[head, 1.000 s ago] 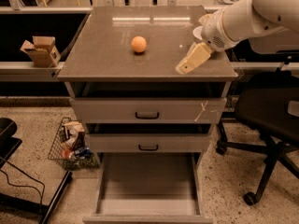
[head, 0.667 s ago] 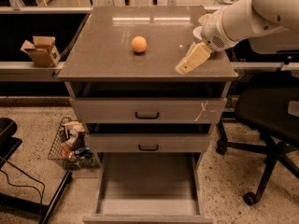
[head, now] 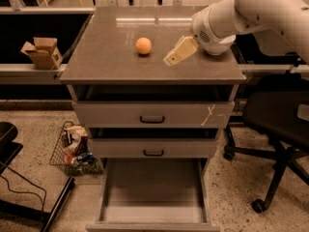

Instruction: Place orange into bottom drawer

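The orange (head: 143, 46) sits on the grey cabinet top (head: 106, 62), left of centre. My gripper (head: 175, 56) hangs over the cabinet top just right of the orange, its beige fingers pointing down-left toward it, a short gap away. The white arm (head: 241, 13) reaches in from the upper right. The bottom drawer (head: 153, 187) is pulled out fully, its flat grey floor bare. The two upper drawers with black handles (head: 152, 119) are pushed in.
A black office chair (head: 280, 129) stands right of the cabinet. A wire basket of clutter (head: 72, 149) sits on the floor at the left, with a black stand (head: 14, 178) beyond it. A cardboard box (head: 42, 51) rests on the left ledge.
The gripper has moved left across the cabinet top, closer to the orange. The orange and the drawers have not moved.
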{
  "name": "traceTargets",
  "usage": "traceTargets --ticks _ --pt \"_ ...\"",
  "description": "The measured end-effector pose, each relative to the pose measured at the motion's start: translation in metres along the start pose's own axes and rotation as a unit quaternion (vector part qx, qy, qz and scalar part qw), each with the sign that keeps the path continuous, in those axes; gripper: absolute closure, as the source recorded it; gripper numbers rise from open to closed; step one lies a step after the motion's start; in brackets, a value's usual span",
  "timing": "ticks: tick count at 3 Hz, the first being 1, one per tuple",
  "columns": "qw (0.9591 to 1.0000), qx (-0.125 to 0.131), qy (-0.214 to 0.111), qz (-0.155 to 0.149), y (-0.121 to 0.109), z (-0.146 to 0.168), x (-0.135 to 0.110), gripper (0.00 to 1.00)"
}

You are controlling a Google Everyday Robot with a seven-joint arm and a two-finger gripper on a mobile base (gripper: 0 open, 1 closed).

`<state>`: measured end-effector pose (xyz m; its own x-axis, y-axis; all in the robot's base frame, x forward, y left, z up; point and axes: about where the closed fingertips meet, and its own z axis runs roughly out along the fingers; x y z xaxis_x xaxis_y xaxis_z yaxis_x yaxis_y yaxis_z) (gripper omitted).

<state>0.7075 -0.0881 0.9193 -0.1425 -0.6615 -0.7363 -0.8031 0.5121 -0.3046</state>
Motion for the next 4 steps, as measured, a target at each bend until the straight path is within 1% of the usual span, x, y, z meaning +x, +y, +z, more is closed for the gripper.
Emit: traceTargets --ticks 1,2,3,4 --pt "0.9994 -0.001 0.001 0.036 -0.009 0.046 -0.011 0.0" --pt "0.9969 -0.019 0.002 0.076 -0.012 0.095 -0.017 0.0" --pt "0.9935 -0.036 -0.015 0.107 -0.017 0.136 -0.023 0.0" --pt "0.9904 -0.056 -0.038 0.121 -0.019 0.168 -0.034 0.0"
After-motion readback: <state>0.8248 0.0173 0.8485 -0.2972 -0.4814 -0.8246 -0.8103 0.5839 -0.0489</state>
